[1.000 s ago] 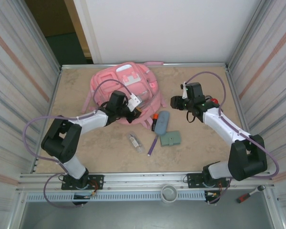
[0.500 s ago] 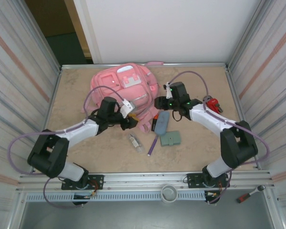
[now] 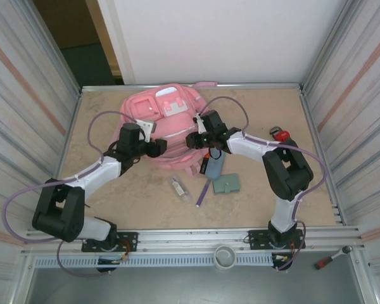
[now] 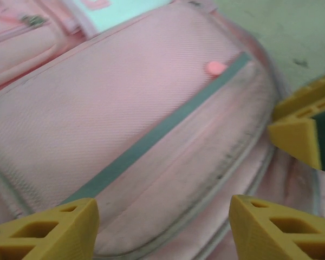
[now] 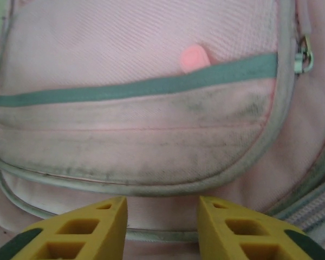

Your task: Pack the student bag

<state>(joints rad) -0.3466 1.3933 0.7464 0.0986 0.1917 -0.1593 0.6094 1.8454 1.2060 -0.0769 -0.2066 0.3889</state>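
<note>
Jaws stand apart on both arms: the left gripper (image 4: pixel 162 219) is spread wide with nothing between its yellow fingers, while the right gripper (image 5: pixel 162 216) is narrower, a gap showing between its tips and nothing clamped there. The student bag (image 3: pixel 168 114) lies flat at the far middle of the table (image 3: pixel 145 206), and both grippers point at its near front pocket, one from each side and close together. Just off the bag's near right edge lie a grey-blue pouch (image 3: pixel 216 166), a purple pen (image 3: pixel 202 191) and a small clear bottle (image 3: pixel 179 188).
</note>
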